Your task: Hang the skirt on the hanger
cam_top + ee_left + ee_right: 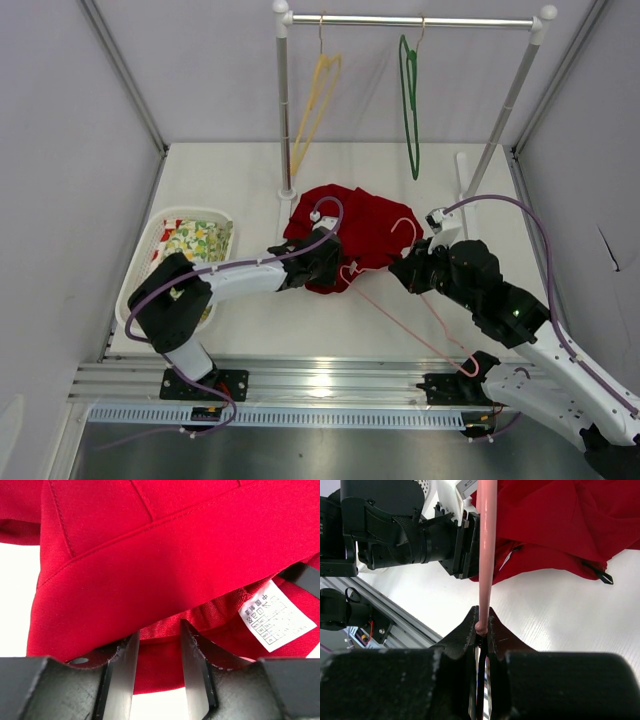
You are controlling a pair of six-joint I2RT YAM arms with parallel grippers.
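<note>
We see a white tabletop (250, 320) enclosed by plain grey panel walls (60, 150), with a ribbed aluminium rail (320, 380) along its 6 o'clock edge. At 12 o'clock stands a white-posted clothes rack with a metal bar (415, 20). It carries a thin yellow hanger (318, 95) and a dark green hanger (410, 110). At 9 o'clock sits a white slotted basket (150, 240) holding a yellow-green floral cloth (200, 240).

The bright red soft cloth skirt (360, 220) lies crumpled on the table just toward 12 o'clock from centre.

The left gripper (325, 262) sits at the skirt's 7 o'clock edge. Only the left wrist view shows its jaws. They stand apart, with a red hem fold lying in the gap and not pinched. That view also shows a white care label (272, 617).

The right gripper (482, 617) is clamped tight on the thin pale pink wire hanger (486, 540). Only the right wrist view confirms this.

In the top view the hanger's hook is held above the skirt, overlapping its 3 o'clock side. Its wires run toward 5 o'clock.

The label print is too small to read. The right arm covers part of the hanger and is itself cut off at the frame corner.
</note>
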